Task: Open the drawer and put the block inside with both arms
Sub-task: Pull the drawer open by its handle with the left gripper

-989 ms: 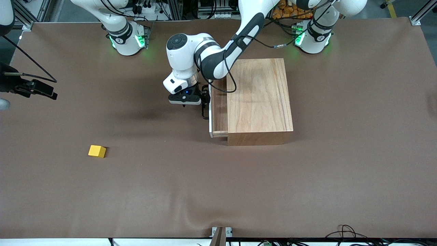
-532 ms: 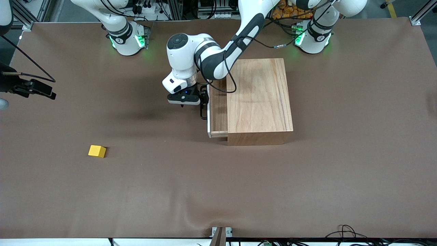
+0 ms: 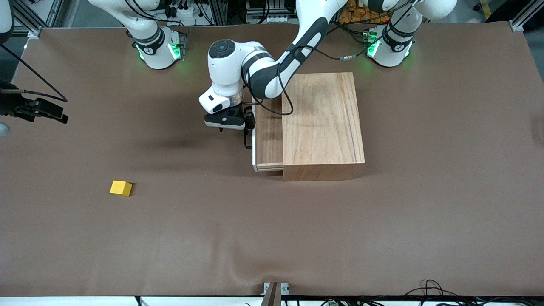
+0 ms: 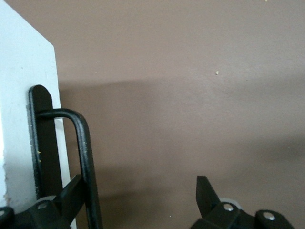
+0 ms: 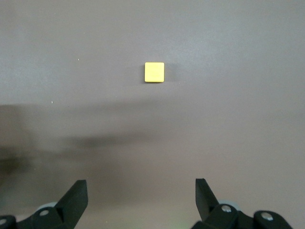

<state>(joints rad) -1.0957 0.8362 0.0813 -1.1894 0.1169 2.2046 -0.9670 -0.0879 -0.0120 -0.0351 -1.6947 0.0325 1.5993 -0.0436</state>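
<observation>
The wooden cabinet (image 3: 323, 123) stands mid-table with its drawer (image 3: 267, 136) pulled partly out toward the right arm's end. My left gripper (image 3: 246, 121) is at the drawer's white front (image 4: 24, 95). It is open (image 4: 139, 180), with one finger hooked inside the black wire handle (image 4: 85, 152) and the other out over bare table. The yellow block (image 3: 120, 188) lies on the table, nearer the front camera than the cabinet, toward the right arm's end. My right gripper (image 3: 57, 115) hangs open high over that end of the table. In the right wrist view the block (image 5: 154, 72) lies below the empty gripper (image 5: 141, 183).
The brown mat (image 3: 272, 238) covers the whole table. Both arm bases with green lights stand along the table edge farthest from the front camera. Cables (image 3: 429, 289) lie at the edge nearest that camera.
The drawer has slid farther out toward the right arm's end, and my left gripper moved with its handle. The right gripper shifted slightly. The block stayed put.
</observation>
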